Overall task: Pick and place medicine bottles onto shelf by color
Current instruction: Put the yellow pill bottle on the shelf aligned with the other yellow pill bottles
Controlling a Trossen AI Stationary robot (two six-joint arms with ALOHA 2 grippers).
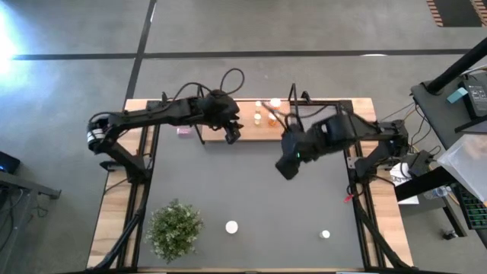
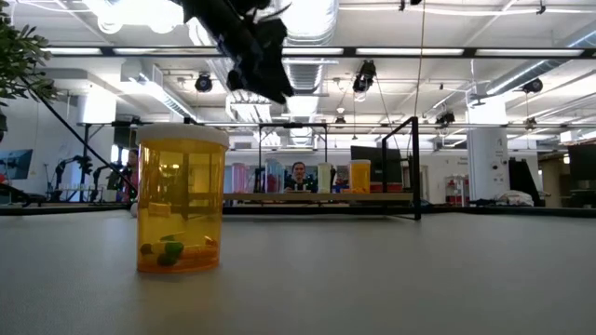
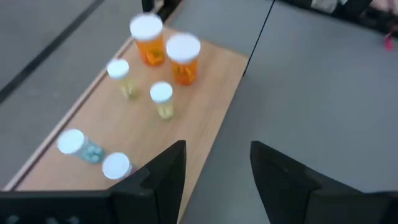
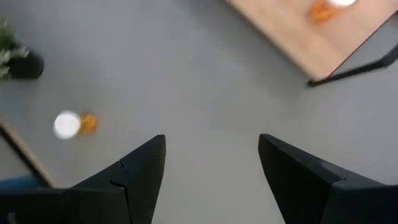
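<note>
left end effector [image 3: 214,165] spread, empty, over shelf [image 1: 251,131] at worktop's [image 1: 243,190] far edge | right end effector [image 4: 211,162] spread, empty, above worktop centre | orange bottles [image 3: 168,53] upright on shelf | two bottles, seemingly orange [image 1: 231,227], near front edge

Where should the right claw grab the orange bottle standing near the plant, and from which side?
Take the orange bottle around its cylindrical body, just under the white cap, coming down from above with fingers straddling it. It stands upright on the mat with open space all round, the plant off to one side. The right claw is open and empty over the mat; the left claw is open over the shelf.
</note>
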